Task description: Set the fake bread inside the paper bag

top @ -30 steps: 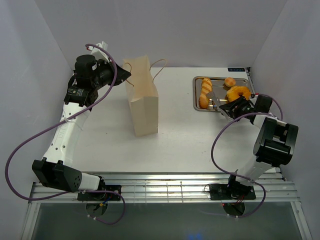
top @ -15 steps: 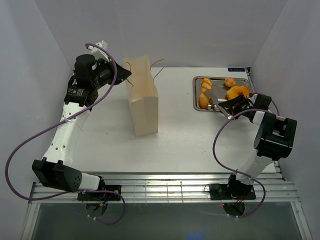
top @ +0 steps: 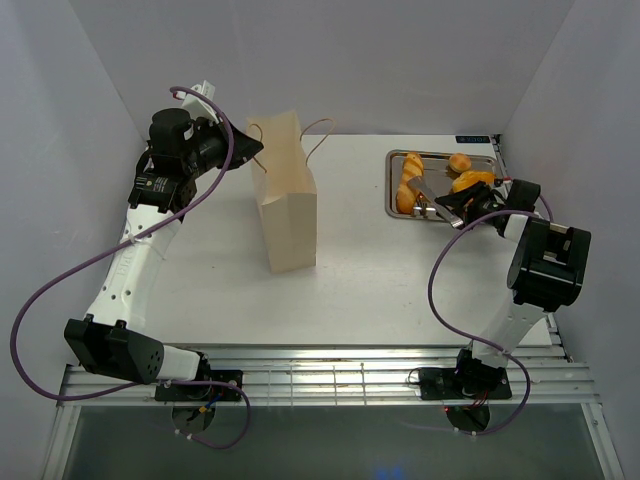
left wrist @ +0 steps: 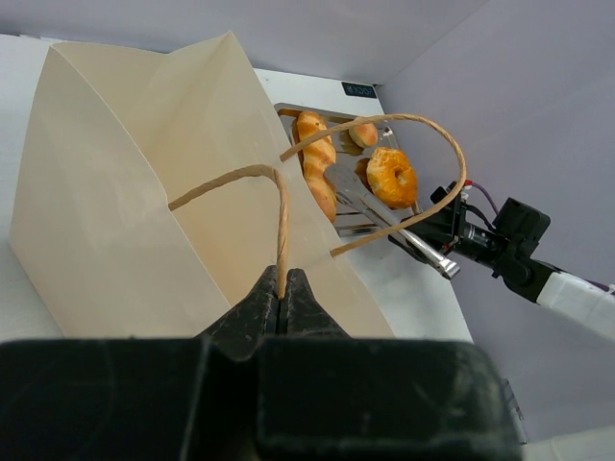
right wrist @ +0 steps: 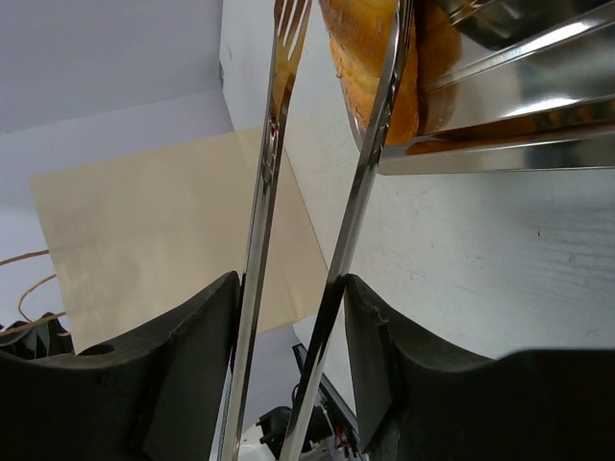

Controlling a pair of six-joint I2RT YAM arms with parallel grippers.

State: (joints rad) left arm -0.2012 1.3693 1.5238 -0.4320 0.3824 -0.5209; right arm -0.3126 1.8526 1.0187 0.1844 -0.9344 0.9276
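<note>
The cream paper bag (top: 287, 215) stands upright left of centre. My left gripper (top: 252, 150) is shut on its near cord handle (left wrist: 280, 216), holding it up; the other handle (left wrist: 423, 154) arcs free. The fake bread lies in a steel tray (top: 440, 156): long ridged bread (top: 405, 185) on the tray's left side, a ring doughnut (top: 472, 182) and a small bun (top: 460, 163). My right gripper (top: 466, 208) holds metal tongs (top: 430, 198). The tongs' arms (right wrist: 264, 192) stand apart, with their tips over the near end of the ridged bread (right wrist: 370, 58).
The tray (right wrist: 519, 96) sits at the table's far right, near the right wall. White walls close in the left, back and right sides. A metal rail runs along the near edge by the arm bases (top: 300, 375).
My right gripper has carried the tongs slightly back, so their tips now reach over the ridged bread in the tray. The left arm and the bag have not moved.
</note>
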